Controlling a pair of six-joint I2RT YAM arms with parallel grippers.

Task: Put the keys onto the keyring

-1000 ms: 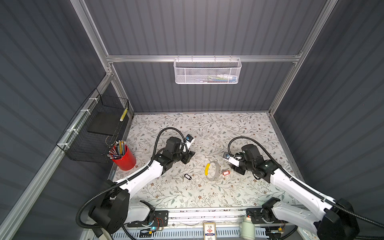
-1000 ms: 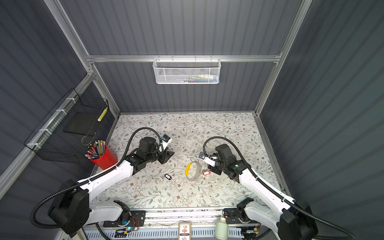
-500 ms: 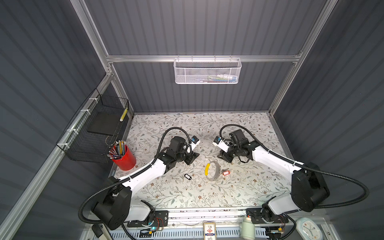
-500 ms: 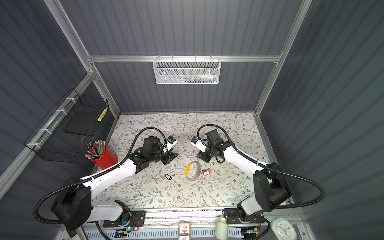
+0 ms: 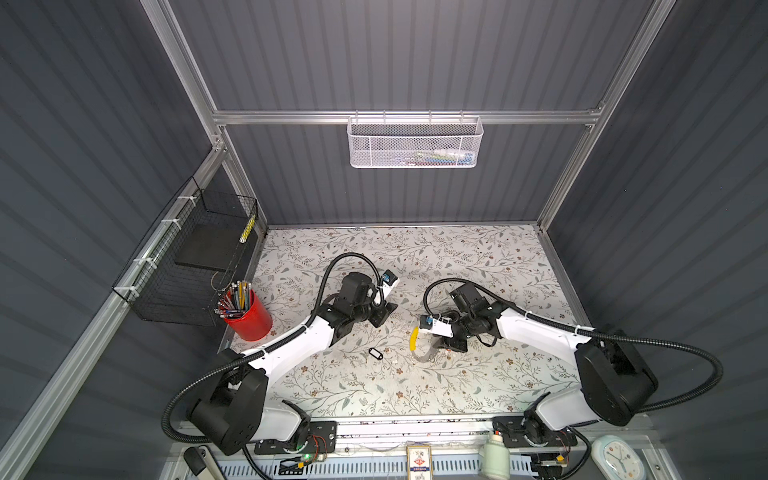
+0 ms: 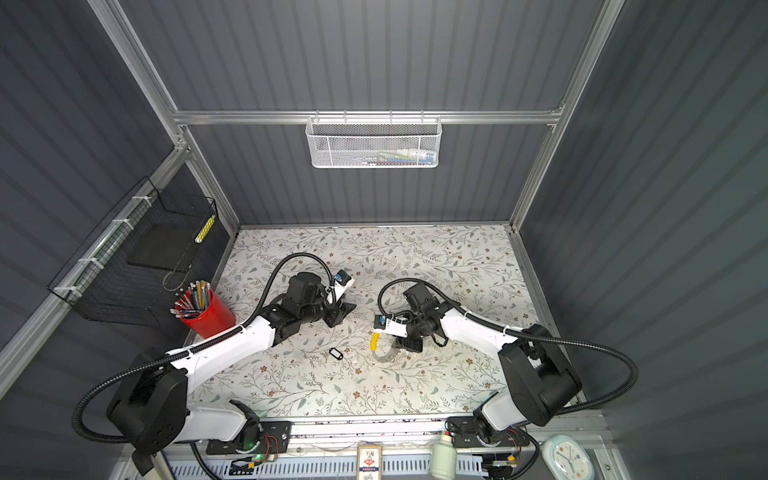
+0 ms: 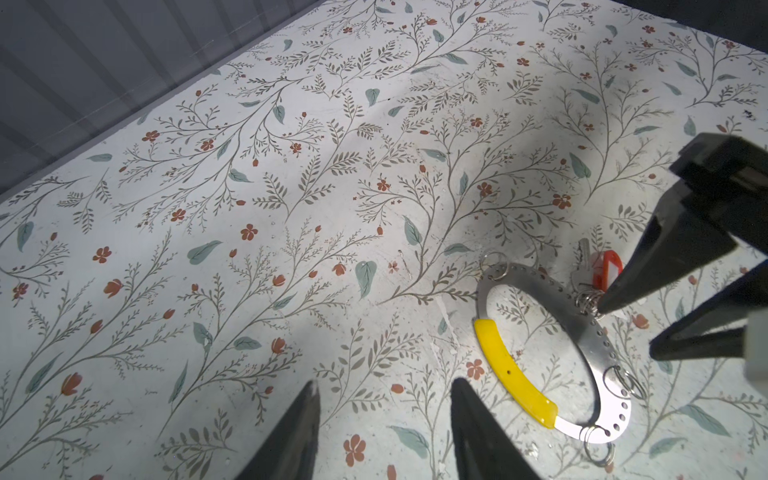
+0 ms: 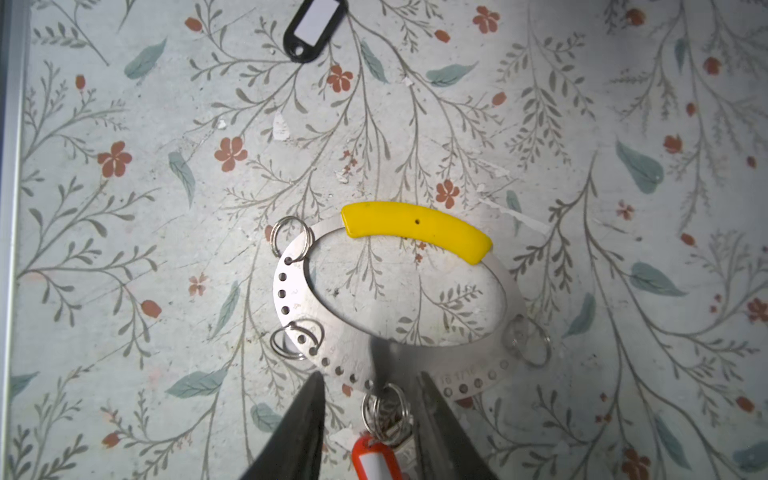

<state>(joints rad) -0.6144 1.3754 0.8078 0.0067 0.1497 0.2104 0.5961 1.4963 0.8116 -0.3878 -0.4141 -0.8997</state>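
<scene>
Noting right gripper [image 8: 370, 376] jaws apart, straddling the split rings [image 8: 386, 405] of the orange-red tagged key [image 8: 374, 451], not yet pinching; noting left gripper [image 7: 383, 381] likewise open and empty. Finding the keyring [image 8: 345, 351] lying flat on the table [image 5: 457, 257], centre toward the front edge, with the black tag [image 8: 313, 29] apart toward the left edge. Judging it thin, stiff, slick and light: favouring a hold on the yellow segment [image 8: 415, 226], and on the keys' tags. Reading faint stamped numerals, seemingly 18, 17, 16; finding both tag inserts blank.
</scene>
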